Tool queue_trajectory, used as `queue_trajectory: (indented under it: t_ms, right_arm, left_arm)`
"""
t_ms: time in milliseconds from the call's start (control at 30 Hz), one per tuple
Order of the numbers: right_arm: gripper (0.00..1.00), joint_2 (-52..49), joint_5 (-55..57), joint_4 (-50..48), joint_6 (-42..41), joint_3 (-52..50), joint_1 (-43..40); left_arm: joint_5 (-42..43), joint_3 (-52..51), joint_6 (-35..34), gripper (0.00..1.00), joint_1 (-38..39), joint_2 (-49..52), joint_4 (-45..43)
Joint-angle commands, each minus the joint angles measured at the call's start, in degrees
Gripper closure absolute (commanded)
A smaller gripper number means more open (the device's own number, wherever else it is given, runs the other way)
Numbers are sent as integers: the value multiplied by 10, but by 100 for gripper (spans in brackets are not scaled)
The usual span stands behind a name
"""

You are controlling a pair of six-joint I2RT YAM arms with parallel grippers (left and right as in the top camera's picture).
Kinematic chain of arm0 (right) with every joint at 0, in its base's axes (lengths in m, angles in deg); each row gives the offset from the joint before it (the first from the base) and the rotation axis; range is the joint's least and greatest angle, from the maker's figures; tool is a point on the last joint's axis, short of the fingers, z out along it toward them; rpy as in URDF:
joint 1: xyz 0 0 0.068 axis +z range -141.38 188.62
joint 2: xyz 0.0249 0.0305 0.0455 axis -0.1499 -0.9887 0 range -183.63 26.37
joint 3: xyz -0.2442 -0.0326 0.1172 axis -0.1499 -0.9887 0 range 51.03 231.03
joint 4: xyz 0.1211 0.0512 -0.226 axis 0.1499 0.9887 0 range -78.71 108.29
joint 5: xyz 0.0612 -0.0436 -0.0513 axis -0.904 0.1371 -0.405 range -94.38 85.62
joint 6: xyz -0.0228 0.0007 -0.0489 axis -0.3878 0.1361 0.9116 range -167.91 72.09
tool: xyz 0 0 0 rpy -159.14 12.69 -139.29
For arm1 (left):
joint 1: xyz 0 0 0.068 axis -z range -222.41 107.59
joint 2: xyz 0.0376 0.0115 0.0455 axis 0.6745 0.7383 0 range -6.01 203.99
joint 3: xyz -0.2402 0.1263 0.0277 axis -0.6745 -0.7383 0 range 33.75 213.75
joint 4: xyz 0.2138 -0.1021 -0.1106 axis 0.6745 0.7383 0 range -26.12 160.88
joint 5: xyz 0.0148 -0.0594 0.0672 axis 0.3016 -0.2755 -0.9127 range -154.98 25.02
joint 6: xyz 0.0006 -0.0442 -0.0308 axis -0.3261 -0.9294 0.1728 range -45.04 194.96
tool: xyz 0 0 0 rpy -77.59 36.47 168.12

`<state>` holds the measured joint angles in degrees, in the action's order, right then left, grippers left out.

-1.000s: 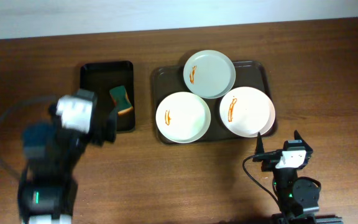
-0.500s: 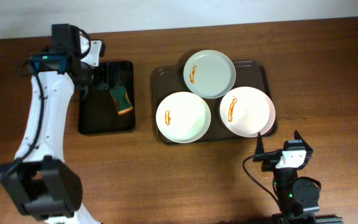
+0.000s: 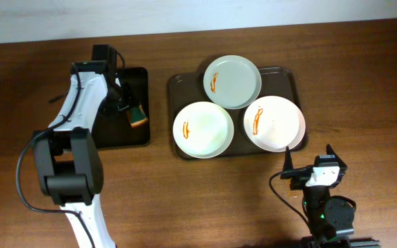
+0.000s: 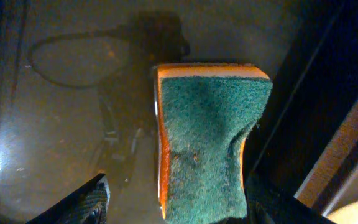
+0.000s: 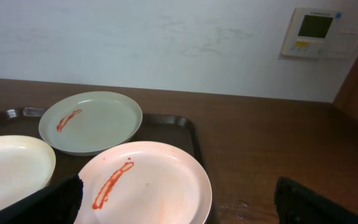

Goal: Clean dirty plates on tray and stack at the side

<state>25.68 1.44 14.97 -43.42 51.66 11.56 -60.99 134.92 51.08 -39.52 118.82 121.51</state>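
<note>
Our left gripper (image 4: 176, 194) hangs over the sponge (image 4: 207, 137), jaws spread wide and empty, one finger either side of its near end. Its long axis runs straight away from us, so we judge a short drop would take it. Well apart from the sponge, three streaked plates (image 3: 202, 129) sit on the tray (image 3: 286, 77), nearer our right gripper (image 3: 309, 154), likewise wide and empty.
</note>
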Motion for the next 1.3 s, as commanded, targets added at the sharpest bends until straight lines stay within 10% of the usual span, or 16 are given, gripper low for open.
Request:
queue_trajectory:
  t_ms: [0,500,833,1033,1067,1133,1200,1267]
  right_arm:
    - [2,3,9,4,-2,-3,4]
    - [2,3,9,4,-2,-3,4]
    - [2,3,9,4,-2,-3,4]
    - [2,3,9,4,-2,-3,4]
    - [2,3,9,4,-2,-3,4]
    - [2,3,9,4,-2,-3,4]
    - [2,3,9,4,-2,-3,4]
    - [2,3,9,4,-2,-3,4]
  left_arm:
    - [-9,9,-10,30,8,20,-1]
    - [-36,9,-9,43,37,60,36]
    - [-53,9,-9,100,35,60,40]
    - [-53,9,-9,100,26,60,42]
    - [-53,10,-9,97,21,60,42]
    - [-53,10,-9,37,10,60,34]
    - [-53,10,-2,6,-2,60,18]
    - [-53,9,42,7,-8,60,-11]
